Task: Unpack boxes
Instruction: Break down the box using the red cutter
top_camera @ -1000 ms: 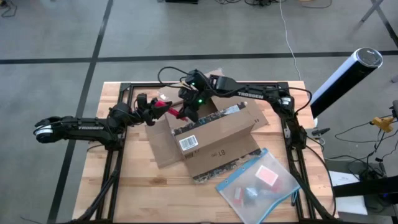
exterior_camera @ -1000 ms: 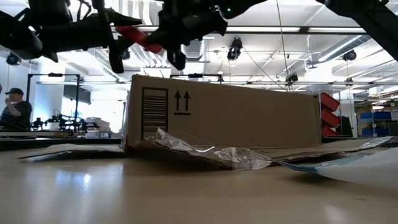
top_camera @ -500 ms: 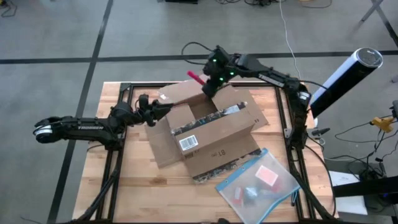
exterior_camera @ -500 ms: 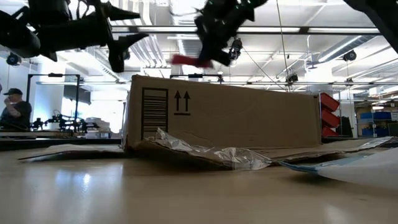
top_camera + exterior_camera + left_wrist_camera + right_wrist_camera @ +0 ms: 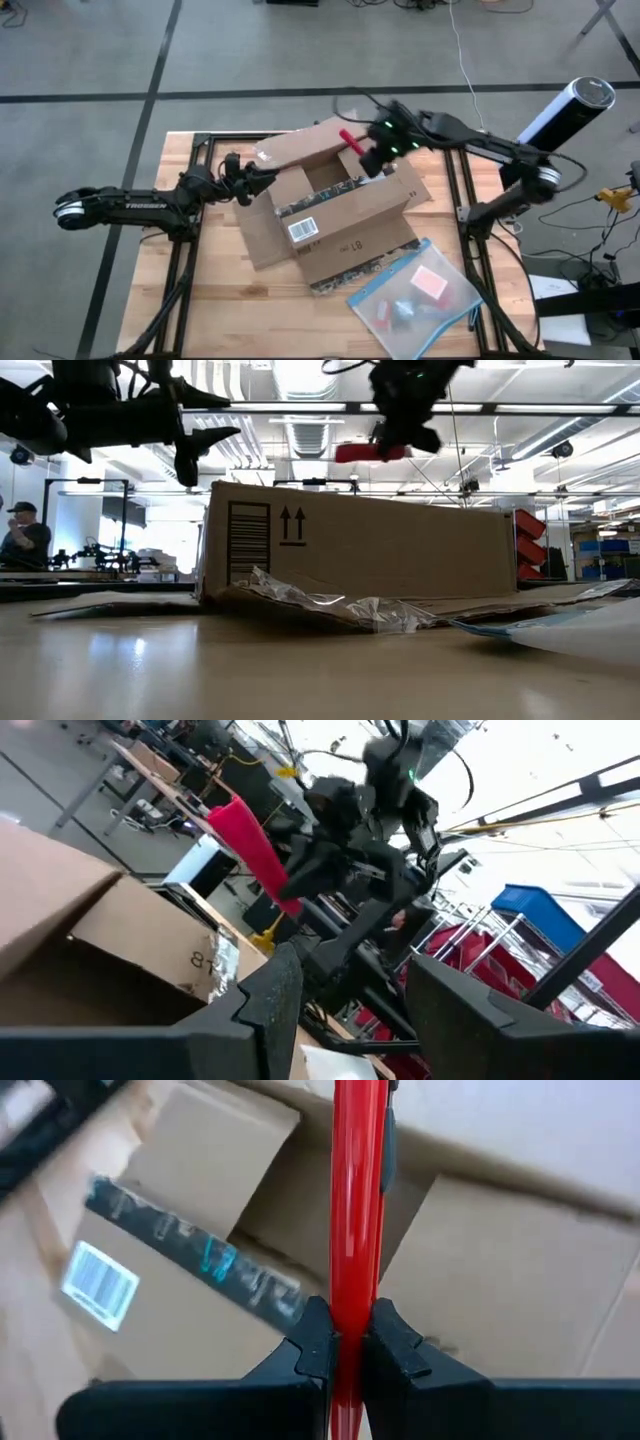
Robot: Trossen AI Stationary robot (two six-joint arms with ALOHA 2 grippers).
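The right pincer (image 5: 368, 152) is clamped on a red tool (image 5: 354, 1230), held in the air above the open cardboard box (image 5: 345, 215), which rests on the wooden surface (image 5: 215, 290). The left pincer (image 5: 258, 178) is spread open at the box's flap (image 5: 262, 228), gripping nothing.

A brown corrugated cardboard box (image 5: 340, 215) lies open, its flaps spread outward, directly beneath the right gripper (image 5: 368, 158), which hovers above the rear flap, and just beside the left gripper (image 5: 252, 180), which sits at the box's far-left corner. A white barcode label (image 5: 303, 230) and a dark tape strip mark its upper face. From table height, the box's side panel (image 5: 360, 550) stands upright, printed with black arrows and a barred mark.
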